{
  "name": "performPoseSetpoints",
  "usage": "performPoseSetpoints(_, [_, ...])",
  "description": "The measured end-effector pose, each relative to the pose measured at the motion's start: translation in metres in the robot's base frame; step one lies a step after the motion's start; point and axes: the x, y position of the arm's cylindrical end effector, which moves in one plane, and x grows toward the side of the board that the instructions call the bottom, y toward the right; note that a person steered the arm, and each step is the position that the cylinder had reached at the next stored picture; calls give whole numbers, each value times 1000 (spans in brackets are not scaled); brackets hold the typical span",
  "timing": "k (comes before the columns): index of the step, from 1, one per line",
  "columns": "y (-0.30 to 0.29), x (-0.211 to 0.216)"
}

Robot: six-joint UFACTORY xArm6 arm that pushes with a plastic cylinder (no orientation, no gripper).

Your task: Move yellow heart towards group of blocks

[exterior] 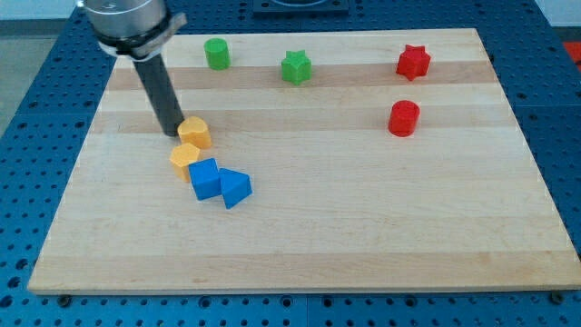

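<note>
The yellow heart (194,133) lies on the wooden board (363,227), left of centre. It sits just above another yellow block (184,160), which touches a blue cube (205,177). A blue triangular block (235,188) rests against the cube's right side. My tip (172,133) is down at the board, right at the heart's left side. The dark rod rises from it towards the view's top left.
A green cylinder (216,53) and a green star (295,66) sit near the view's top edge. A red star (413,62) and a red cylinder (403,118) are at the upper right.
</note>
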Motion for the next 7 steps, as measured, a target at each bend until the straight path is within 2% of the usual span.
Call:
performPoseSetpoints(1, [33, 1])
performPoseSetpoints(5, [60, -12])
performPoseSetpoints(7, [60, 10])
